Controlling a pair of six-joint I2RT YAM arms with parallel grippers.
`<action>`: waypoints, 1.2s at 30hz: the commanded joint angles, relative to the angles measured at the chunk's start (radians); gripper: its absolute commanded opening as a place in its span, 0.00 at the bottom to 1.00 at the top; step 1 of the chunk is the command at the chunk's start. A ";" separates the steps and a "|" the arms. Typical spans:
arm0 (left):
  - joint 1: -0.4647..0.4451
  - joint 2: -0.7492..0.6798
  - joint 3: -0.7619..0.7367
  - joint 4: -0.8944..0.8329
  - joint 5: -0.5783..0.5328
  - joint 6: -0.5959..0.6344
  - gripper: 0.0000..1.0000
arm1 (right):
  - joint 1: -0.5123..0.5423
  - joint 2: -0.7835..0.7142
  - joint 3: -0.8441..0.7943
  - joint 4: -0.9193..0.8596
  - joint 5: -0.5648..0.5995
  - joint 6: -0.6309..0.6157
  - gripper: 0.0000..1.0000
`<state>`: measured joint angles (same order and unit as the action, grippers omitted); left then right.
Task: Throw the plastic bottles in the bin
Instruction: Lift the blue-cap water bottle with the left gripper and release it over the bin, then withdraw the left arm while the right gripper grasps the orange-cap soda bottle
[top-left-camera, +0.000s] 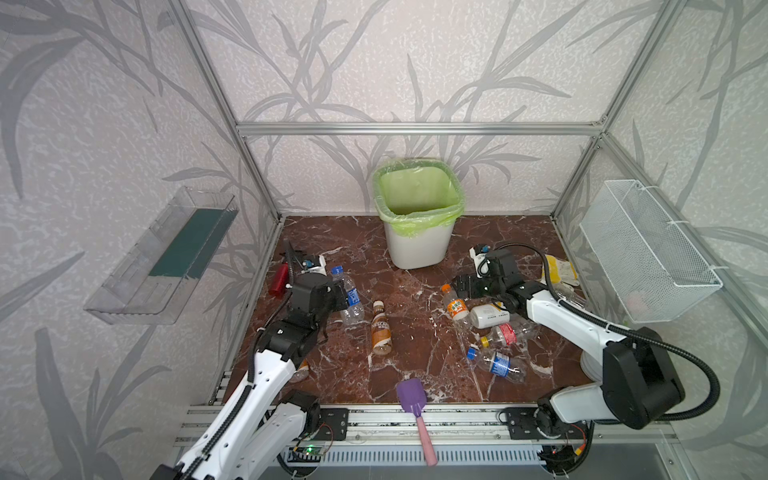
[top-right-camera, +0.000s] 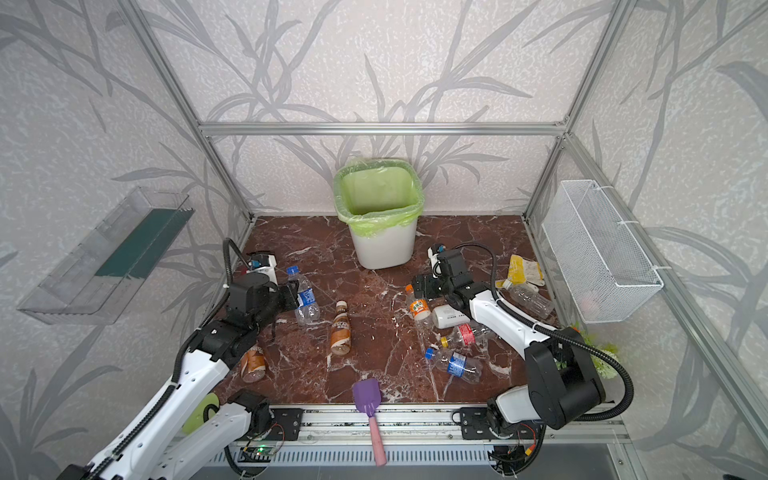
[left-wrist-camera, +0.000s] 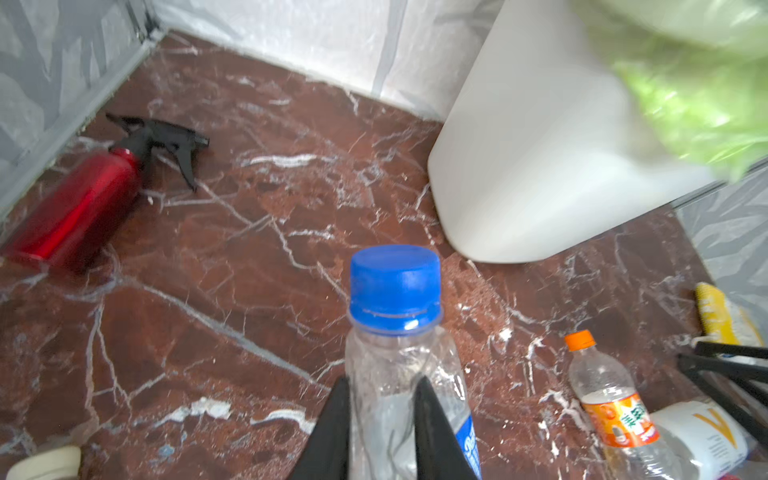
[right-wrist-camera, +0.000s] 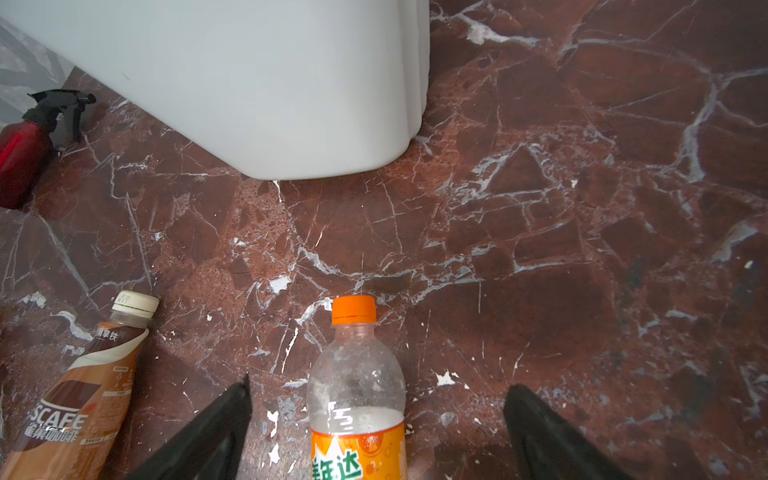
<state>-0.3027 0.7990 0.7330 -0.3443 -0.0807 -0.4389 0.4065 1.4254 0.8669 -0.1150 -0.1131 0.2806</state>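
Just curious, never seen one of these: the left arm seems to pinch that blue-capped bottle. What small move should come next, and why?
Probably lift straight up. The left gripper is shut on the blue-capped bottle, and the bin stands far taller than the bottle, so it must rise to clear the rim.
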 joint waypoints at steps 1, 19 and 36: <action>0.005 -0.060 0.043 0.106 0.005 0.076 0.23 | -0.003 -0.025 0.008 -0.022 0.004 0.010 0.95; -0.008 0.706 1.006 0.366 0.383 0.158 0.29 | -0.003 -0.085 -0.104 0.103 0.002 0.064 0.95; 0.071 0.350 0.623 -0.021 0.059 0.237 0.99 | 0.004 -0.042 -0.062 0.063 -0.032 -0.003 0.95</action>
<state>-0.2565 1.2091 1.4452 -0.3695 0.0906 -0.1806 0.4065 1.3754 0.7593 -0.0212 -0.1360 0.3222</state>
